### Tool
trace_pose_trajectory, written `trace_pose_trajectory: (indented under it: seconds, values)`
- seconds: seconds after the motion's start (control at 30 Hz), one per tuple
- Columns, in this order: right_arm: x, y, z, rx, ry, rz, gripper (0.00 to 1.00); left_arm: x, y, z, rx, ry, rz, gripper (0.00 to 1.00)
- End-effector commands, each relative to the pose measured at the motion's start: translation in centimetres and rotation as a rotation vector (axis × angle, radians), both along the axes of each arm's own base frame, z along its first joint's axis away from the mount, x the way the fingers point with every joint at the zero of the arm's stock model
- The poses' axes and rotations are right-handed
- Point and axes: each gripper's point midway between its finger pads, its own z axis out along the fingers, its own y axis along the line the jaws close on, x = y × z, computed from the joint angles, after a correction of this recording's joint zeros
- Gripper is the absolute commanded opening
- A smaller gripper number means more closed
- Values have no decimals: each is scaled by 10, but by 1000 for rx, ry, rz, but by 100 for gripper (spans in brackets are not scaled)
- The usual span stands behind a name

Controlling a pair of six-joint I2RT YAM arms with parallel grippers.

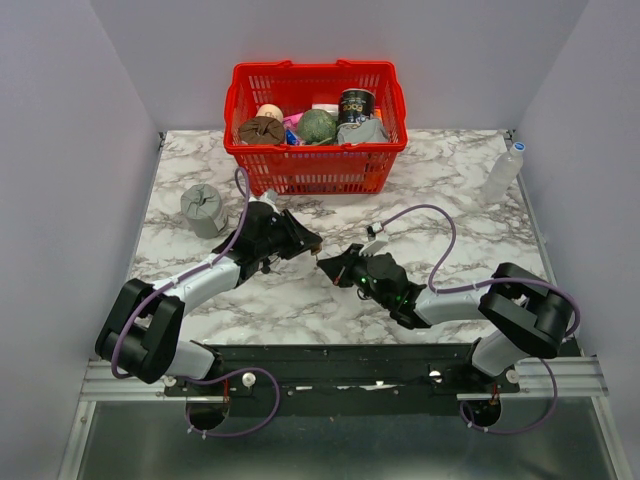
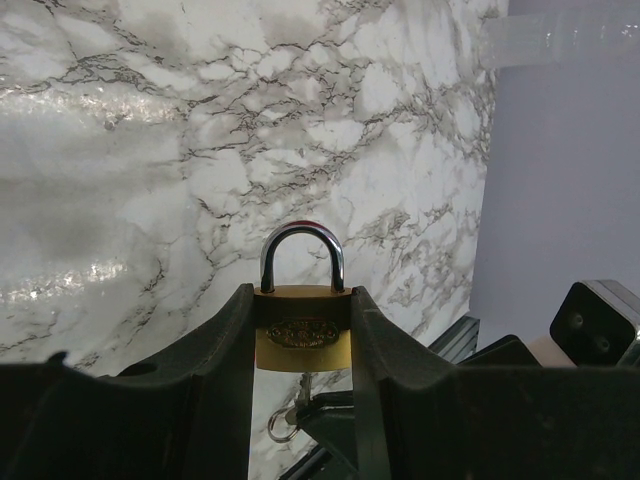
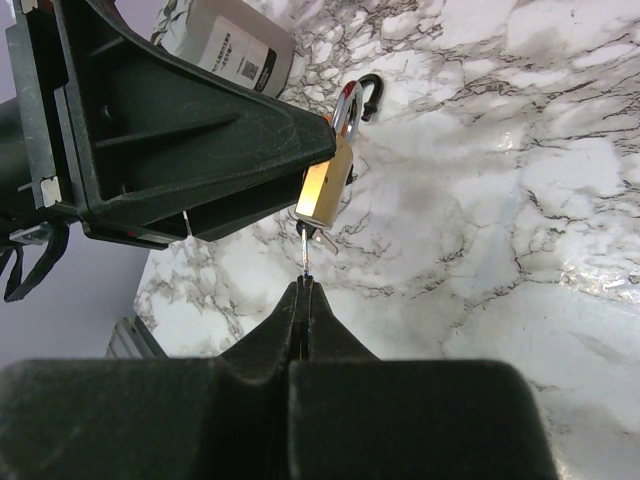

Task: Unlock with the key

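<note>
My left gripper [image 1: 312, 243] [image 2: 302, 292] is shut on a small brass padlock [image 2: 302, 335] [image 3: 325, 185] and holds it above the table with its steel shackle [image 2: 302, 250] closed. My right gripper [image 1: 325, 262] [image 3: 305, 285] is shut on the key. The key's thin metal blade [image 3: 304, 255] [image 2: 303, 385] runs from my right fingertips up into the bottom of the padlock. Its black head is hidden between the jaws. A small key ring [image 2: 283, 425] hangs beside it. The two grippers meet tip to tip at the middle of the marble table [image 1: 330, 310].
A red basket [image 1: 240, 140] with several items stands at the back centre. A grey canister [image 1: 205, 210] [image 3: 230, 50] sits at the left behind my left arm. A clear bottle [image 1: 502, 172] [image 2: 560, 40] stands at the back right by the wall.
</note>
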Motion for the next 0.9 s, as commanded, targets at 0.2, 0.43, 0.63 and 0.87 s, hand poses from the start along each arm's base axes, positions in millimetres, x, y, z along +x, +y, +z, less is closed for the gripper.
trace_pose_trajectory:
  seconds: [0.2,0.43,0.63,0.87]
  values:
    - [10,-3,8,20,-21,-51,1,0,-3,13,-40,-38,-12,0]
    - [12,-7,4,13,-9,-65,1,0,-3,15,-42,-42,-12,0]
    - [13,-7,1,6,-4,-65,1,0,-3,14,-41,-42,-14,0]
    - [13,-7,-4,-2,7,-66,1,0,-2,14,-40,-40,-13,0]
